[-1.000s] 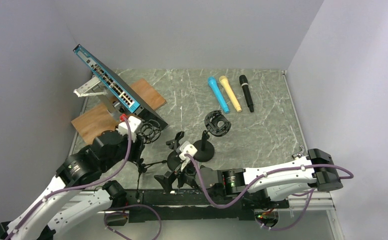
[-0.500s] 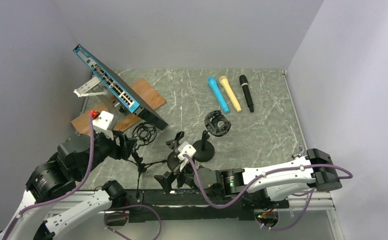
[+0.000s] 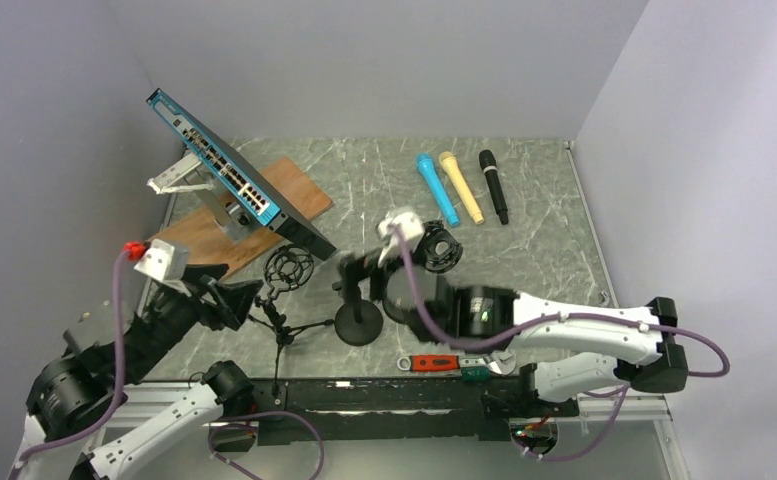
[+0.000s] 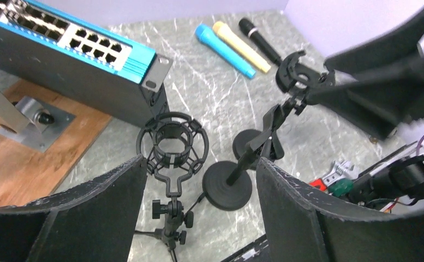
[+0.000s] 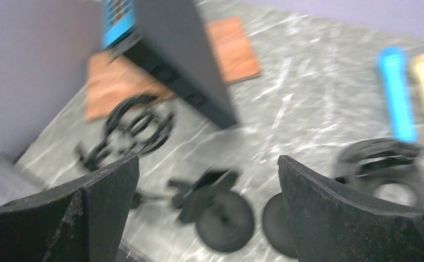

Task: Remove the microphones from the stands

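The right wrist view is smeared: the tripod mount (image 5: 138,125) and round bases (image 5: 224,221) lack detail. From above, the right arm (image 3: 564,325) hides the foot of one stand (image 3: 438,264). The switch (image 4: 62,63) runs off the left wrist view's top.

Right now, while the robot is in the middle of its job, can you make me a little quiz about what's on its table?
1. True or false: the left claw is holding a microphone.
2. Count: how many microphones lie flat on the table?
3. Pick one: what lies under the tilted network switch?
A. a wooden board
B. a towel
C. a plate

Key
1. False. It is open, with nothing in it.
2. Three: one blue, one yellow, one black.
3. A.
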`<state>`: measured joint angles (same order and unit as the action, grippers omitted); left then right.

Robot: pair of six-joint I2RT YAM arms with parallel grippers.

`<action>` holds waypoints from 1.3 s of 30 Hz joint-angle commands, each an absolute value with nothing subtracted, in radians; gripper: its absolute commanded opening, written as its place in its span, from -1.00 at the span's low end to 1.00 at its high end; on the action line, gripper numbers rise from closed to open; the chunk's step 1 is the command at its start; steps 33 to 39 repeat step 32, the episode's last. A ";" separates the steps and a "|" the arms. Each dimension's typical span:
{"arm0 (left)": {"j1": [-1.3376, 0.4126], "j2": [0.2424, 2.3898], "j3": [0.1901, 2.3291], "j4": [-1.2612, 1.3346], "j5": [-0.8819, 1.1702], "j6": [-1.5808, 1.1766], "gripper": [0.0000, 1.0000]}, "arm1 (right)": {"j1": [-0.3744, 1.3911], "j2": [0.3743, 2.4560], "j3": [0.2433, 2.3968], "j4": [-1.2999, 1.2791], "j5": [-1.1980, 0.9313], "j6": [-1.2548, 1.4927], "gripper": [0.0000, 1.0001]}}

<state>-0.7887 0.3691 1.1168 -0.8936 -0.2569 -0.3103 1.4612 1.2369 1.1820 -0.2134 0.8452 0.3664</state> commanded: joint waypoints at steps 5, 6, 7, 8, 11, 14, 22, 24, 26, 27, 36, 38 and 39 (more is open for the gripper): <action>-0.786 0.336 1.303 -0.778 -0.358 -0.210 0.58 | 1.164 1.211 1.556 -0.718 1.083 0.423 1.00; -0.787 0.340 1.338 -0.777 -0.387 -0.190 0.59 | 1.163 1.202 1.587 -0.729 1.154 0.398 1.00; -0.787 0.345 1.369 -0.768 -0.412 -0.168 0.59 | 1.163 1.188 1.608 -0.718 1.214 0.358 1.00; -0.788 0.347 1.399 -0.754 -0.434 -0.150 0.61 | 1.161 1.167 1.619 -0.685 1.263 0.304 1.00; -0.788 0.349 1.457 -0.682 -0.479 -0.093 0.63 | 1.161 1.079 1.590 -0.476 1.339 0.073 1.00; -0.788 0.346 1.482 -0.602 -0.499 -0.034 0.66 | 1.162 0.987 1.543 -0.256 1.364 -0.159 1.00; -0.789 0.427 1.514 -0.510 -0.527 0.060 0.70 | 1.163 0.945 1.469 0.197 1.465 -0.581 1.00; -0.790 0.436 1.495 -0.490 -0.524 0.064 0.70 | 1.163 0.933 1.451 0.190 1.471 -0.567 1.00; -0.790 0.445 1.476 -0.477 -0.527 0.069 0.70 | 1.162 0.913 1.422 0.179 1.467 -0.546 1.00; -0.790 0.449 1.466 -0.473 -0.529 0.068 0.70 | 1.163 0.900 1.402 0.159 1.451 -0.525 1.00; -0.790 0.468 1.432 -0.460 -0.526 0.057 0.70 | 1.163 0.841 1.374 -0.067 1.397 -0.285 1.00; -0.790 0.468 1.432 -0.460 -0.526 0.057 0.70 | 1.163 0.841 1.374 -0.067 1.397 -0.285 1.00; -0.790 0.468 1.432 -0.460 -0.526 0.057 0.70 | 1.163 0.841 1.374 -0.067 1.397 -0.285 1.00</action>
